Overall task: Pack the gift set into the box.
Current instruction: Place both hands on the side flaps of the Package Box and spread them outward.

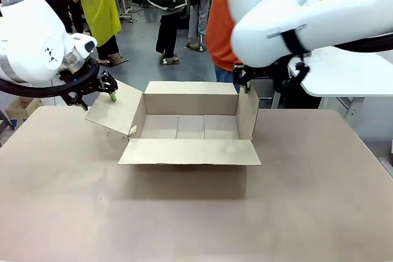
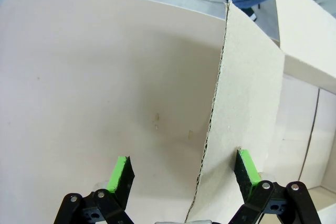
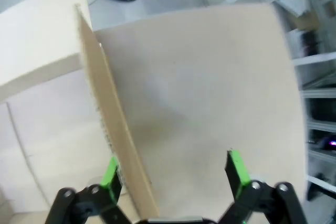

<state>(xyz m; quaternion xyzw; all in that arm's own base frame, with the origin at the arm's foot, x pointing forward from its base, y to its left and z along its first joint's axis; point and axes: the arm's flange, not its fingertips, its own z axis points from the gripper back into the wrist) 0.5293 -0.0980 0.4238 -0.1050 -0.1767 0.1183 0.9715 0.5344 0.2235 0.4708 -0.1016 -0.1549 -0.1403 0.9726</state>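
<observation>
The box (image 1: 190,151) is a brown cardboard carton standing open in the middle of the table, all flaps but the right one spread and nothing inside. My left gripper (image 1: 98,99) is open at the outer edge of the left flap (image 1: 116,111). The left wrist view has that flap (image 2: 247,93) running between the open fingers of the left gripper (image 2: 184,174). My right gripper (image 1: 243,84) hovers open over the top of the upright right flap (image 1: 247,115). The right wrist view shows this flap (image 3: 100,93) beside one pad of the right gripper (image 3: 173,174). The gift set is out of view.
A person in an orange top (image 1: 218,23) stands just behind the box. A white table (image 1: 350,72) is at the far right, and a small carton (image 1: 21,107) sits on the floor at the left. Bare tabletop (image 1: 196,213) lies in front of the box.
</observation>
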